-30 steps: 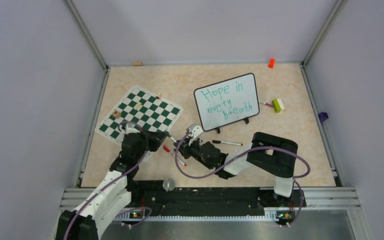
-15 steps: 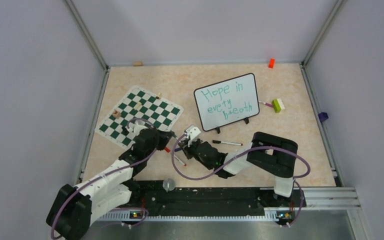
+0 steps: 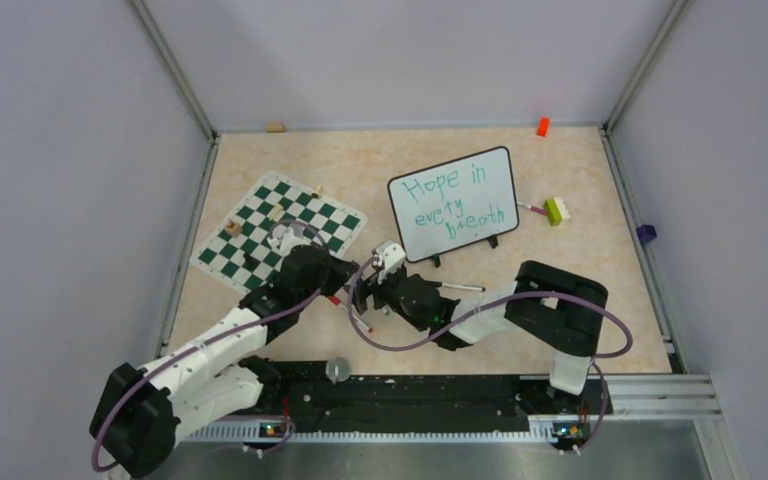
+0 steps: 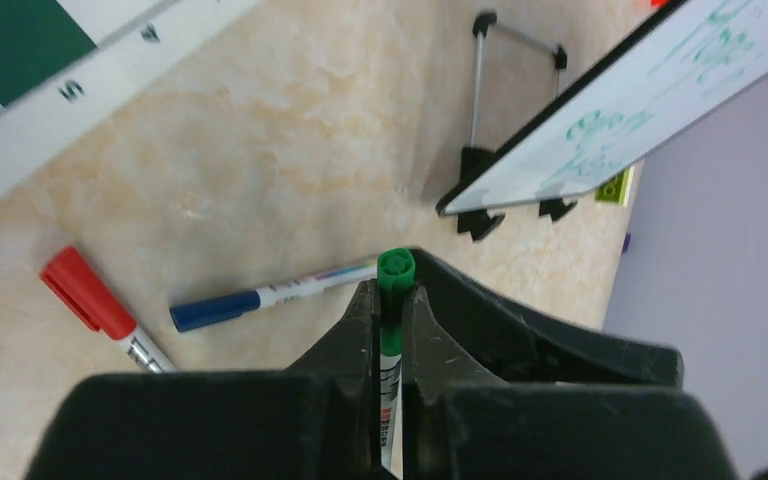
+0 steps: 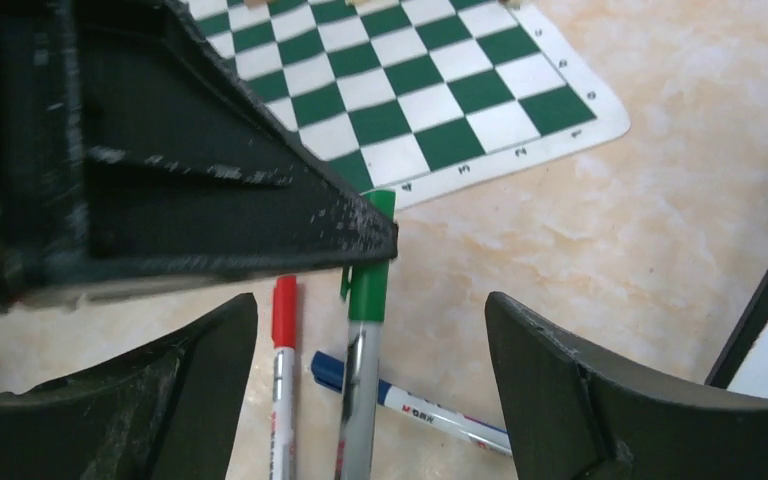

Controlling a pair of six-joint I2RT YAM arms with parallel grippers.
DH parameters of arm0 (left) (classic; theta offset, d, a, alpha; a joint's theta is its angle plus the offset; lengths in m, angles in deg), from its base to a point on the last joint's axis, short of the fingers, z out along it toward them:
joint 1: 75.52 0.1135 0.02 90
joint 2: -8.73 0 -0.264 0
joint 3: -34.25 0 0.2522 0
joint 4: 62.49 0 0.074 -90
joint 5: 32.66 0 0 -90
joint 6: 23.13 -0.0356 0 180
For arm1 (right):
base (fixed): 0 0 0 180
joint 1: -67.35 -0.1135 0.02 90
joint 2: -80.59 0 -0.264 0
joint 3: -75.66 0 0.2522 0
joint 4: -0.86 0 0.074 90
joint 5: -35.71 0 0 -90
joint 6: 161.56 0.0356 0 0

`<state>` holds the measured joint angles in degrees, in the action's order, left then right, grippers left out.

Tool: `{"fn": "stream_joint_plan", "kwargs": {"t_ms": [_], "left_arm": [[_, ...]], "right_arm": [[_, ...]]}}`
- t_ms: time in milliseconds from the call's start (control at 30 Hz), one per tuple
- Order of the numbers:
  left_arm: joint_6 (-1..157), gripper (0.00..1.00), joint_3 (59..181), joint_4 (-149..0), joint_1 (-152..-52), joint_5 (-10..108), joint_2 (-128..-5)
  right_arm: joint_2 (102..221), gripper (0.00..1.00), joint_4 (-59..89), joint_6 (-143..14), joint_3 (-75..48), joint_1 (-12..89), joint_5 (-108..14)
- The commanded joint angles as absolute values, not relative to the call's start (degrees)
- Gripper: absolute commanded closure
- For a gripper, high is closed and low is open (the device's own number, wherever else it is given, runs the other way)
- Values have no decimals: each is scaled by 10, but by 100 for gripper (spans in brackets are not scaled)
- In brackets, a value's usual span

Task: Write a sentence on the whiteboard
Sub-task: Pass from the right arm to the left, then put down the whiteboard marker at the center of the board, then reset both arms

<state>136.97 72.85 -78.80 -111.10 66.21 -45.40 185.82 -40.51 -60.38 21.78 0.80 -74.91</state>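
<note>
The left gripper point(image 4: 388, 300) is clamping a green marker point(image 4: 395, 268) between its narrowed fingers, with the green end poking just past the tips. The right gripper point(image 5: 370, 310) is hanging with its jaws spread wide on either side of that same marker, gripping nothing. The two are meeting low on the near side of the whiteboard point(image 3: 415, 240), just off its left foot. A red marker point(image 5: 282, 330) and a blue marker point(image 5: 410, 400) are lying under them, also nearer than the whiteboard, and the chessboard mat point(image 5: 440, 90) is lying well to the whiteboard's left. The whiteboard is standing on its two feet, leaning back, and the sentence point(image 3: 435, 216) is showing across it in three green lines, "Hope in every breath". The writing looks done, so the step in hand is probably a handover or a capping of the marker; which one I cannot tell. To do it well, the right gripper should be opening fully and keeping clear of the barrel and the left fingers. Both should be keeping away from the whiteboard, since a nudge could be tipping it or smearing the ink.
</note>
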Motion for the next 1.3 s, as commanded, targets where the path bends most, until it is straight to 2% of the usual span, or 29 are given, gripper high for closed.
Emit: {"fn": "stream_joint_plan", "kwargs": {"t_ms": [0, 233, 267, 300, 533, 567, 600, 733, 833, 933, 1133, 1267], "left_arm": [[1293, 100, 785, -858, -1074, 703, -453], [1240, 100, 808, -852, -992, 669, -508], [1231, 99, 809, -844, -984, 663, -517], [1208, 94, 809, -831, -979, 654, -525], [1088, 47, 837, -833, -977, 624, -538], [1078, 22, 834, -831, -977, 627, -531], [1067, 4, 831, -827, -977, 630, -521], [1030, 1, 824, -826, -976, 639, -472], [972, 5, 789, -772, -977, 631, -424], [944, 1, 727, -688, -977, 660, -379], [835, 1, 659, -602, -977, 715, -339], [759, 1, 632, -541, -975, 829, -354]], "right_arm": [[1792, 17, -466, -607, 232, 13, -764], [1699, 17, -438, -627, 288, 16, -783], [1686, 17, -431, -628, 296, 17, -785], [1672, 17, -425, -628, 302, 18, -788], [1592, 17, -374, -604, 340, 37, -833], [1578, 17, -361, -603, 342, 37, -847], [1560, 18, -333, -597, 342, 37, -868], [1457, 20, -184, -548, 339, 57, -919], [1380, 22, -43, -510, 331, 127, -894], [1298, 21, 42, -523, 351, 180, -923], [1148, 25, 76, -572, 437, 303, -949], [1119, 25, -17, -660, 512, 360, -940]]}}
